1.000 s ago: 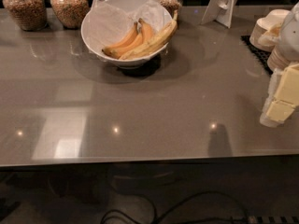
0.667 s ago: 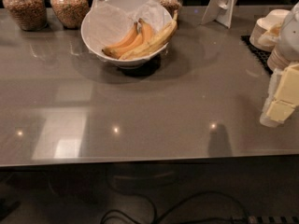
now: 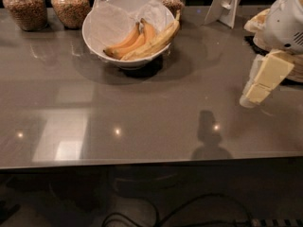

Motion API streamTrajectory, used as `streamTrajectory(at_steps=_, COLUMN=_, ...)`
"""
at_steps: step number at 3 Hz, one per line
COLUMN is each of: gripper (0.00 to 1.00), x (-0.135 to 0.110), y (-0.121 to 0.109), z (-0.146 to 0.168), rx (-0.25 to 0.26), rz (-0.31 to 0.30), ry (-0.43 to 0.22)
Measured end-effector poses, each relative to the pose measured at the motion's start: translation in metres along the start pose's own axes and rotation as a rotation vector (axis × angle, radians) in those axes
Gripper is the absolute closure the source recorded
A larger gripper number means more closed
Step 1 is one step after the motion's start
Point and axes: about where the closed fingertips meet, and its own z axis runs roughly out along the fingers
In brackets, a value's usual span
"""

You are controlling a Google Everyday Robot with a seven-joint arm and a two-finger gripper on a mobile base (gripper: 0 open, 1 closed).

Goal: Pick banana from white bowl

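– Three bananas in there, am I counting right?

– Yes. The white bowl (image 3: 90, 37) sits at about 11 o'clock on the grey table (image 3: 142, 122), and all three lie inside it on crinkled white paper (image 3: 106, 20).

– Which one is the banana we care about?

– The longest one, pale yellow with brown streaks. That banana (image 3: 154, 40) lies along the 4 o'clock side of the bowl, and its dark stem pokes past the rim toward 1 o'clock. The two shorter bananas (image 3: 128, 40), more orange, lie just beside it toward 9 o'clock, touching it.

– And the gripper?

– The gripper (image 3: 253, 94) is at 2 o'clock, near the right edge of the view, well apart from the bowl. It points down toward 7 o'clock, its tip well above the tabletop. I cannot tell how wide it stands. No banana is in its hold.

– What else is around?

– Four jars (image 3: 70, 4) of brown grain stand in a row behind the bowl, from 10 to 12 o'clock. A white stand (image 3: 227, 4) is at 1 o'clock. Dark cables (image 3: 189, 212) lie on the floor below the table's near edge, at 6 o'clock.
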Motion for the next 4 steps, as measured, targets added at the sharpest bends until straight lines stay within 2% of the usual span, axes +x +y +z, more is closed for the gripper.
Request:
streamTrajectory(at_steps=1, gripper=0.0, x=-0.033, y=-0.041, z=0.019, rx=0.051, rz=-0.05, ry=-0.103)
streamTrajectory(at_steps=2, gripper=0.0, x=-0.074, y=-0.087, z=0.035, rx=0.09, rz=-0.125, ry=-0.181)
streamTrajectory(at_steps=4, gripper=0.0, x=-0.078, y=-0.092, z=0.04, rx=0.094, rz=-0.148, ry=-0.183)
